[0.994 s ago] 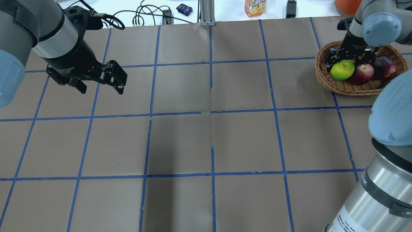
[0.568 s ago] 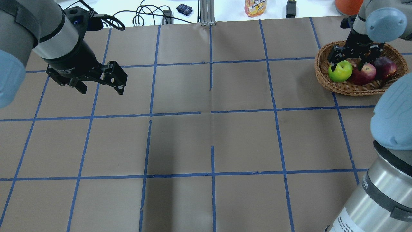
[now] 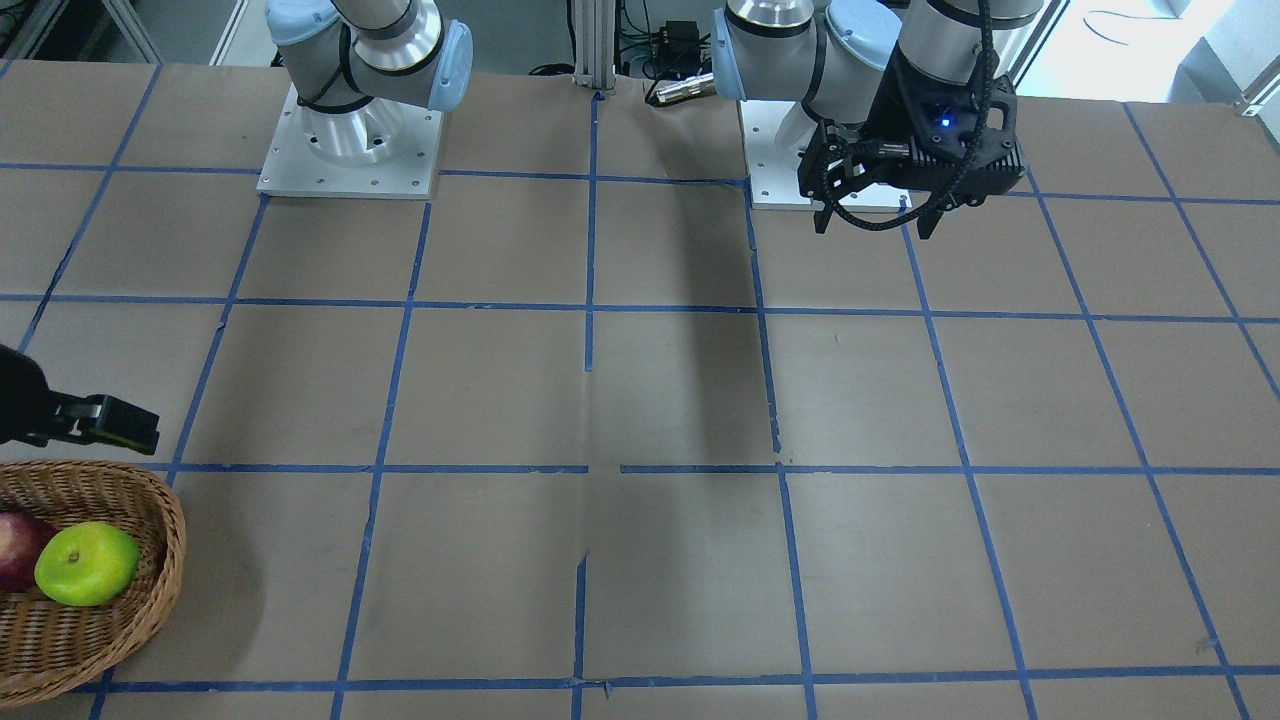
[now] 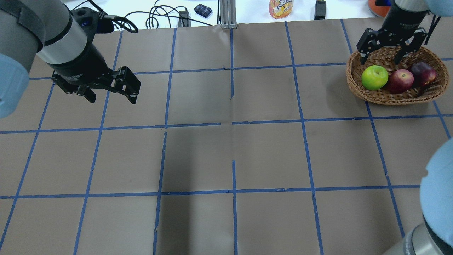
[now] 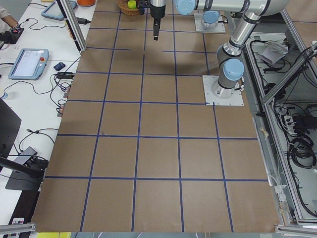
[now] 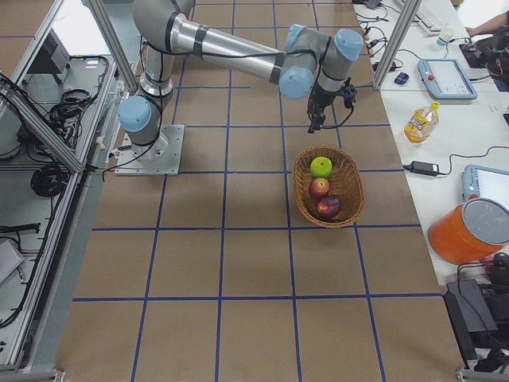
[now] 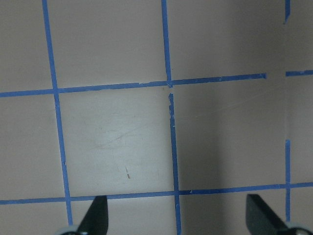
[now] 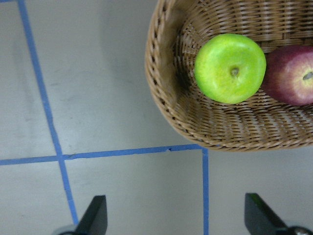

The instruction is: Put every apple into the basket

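The wicker basket (image 4: 389, 100) stands at the table's far right. In it lie the green apple (image 4: 374, 77), the red apple (image 4: 400, 81) and the dark maroon apple (image 4: 422, 72), side by side. My right gripper (image 4: 380, 57) hangs open and empty above the basket's near rim. Its wrist view shows the green apple (image 8: 230, 68), the red apple (image 8: 293, 75) and the basket rim (image 8: 161, 93) beyond the spread fingertips. My left gripper (image 4: 112, 99) is open and empty over bare table at the far left; its wrist view shows only paper and tape between its fingertips (image 7: 95, 218).
The table is brown paper with a blue tape grid. Beyond its far edge are a juice bottle (image 4: 280, 7), cables (image 4: 155, 17) and an orange container (image 4: 380, 5). The two arm bases (image 3: 350, 150) stand at the robot's side.
My right gripper was around the green apple in the basket, then lifted up and back toward the near rim, leaving the apple in the basket. The left arm has not moved.
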Available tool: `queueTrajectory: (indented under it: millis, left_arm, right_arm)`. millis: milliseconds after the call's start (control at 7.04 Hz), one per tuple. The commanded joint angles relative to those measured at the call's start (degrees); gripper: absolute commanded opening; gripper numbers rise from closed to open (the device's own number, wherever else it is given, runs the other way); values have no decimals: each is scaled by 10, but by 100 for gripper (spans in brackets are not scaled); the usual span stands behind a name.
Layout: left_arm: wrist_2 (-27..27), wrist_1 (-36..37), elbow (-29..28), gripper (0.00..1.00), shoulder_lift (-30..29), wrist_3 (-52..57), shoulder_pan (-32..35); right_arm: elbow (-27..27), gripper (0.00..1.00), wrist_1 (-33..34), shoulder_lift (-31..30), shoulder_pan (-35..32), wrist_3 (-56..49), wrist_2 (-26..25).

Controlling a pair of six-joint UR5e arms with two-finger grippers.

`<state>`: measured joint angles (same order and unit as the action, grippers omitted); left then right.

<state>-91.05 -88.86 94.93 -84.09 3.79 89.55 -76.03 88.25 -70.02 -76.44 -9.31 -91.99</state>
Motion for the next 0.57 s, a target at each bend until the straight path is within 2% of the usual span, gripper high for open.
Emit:
queueTrajectory:
  millis: [0, 142, 426]
  left_arm:
    - [0, 0, 2, 100, 1, 0, 1]
    - [1, 0, -1, 100, -1, 0, 2]
    - [0, 0, -1, 100, -4, -2, 5]
  right_arm:
    - [-8, 100, -58, -77, -89, 97, 9]
    - [-20, 100, -60, -102, -121, 114, 9]
    - [-69, 100, -62, -136, -140, 119, 7]
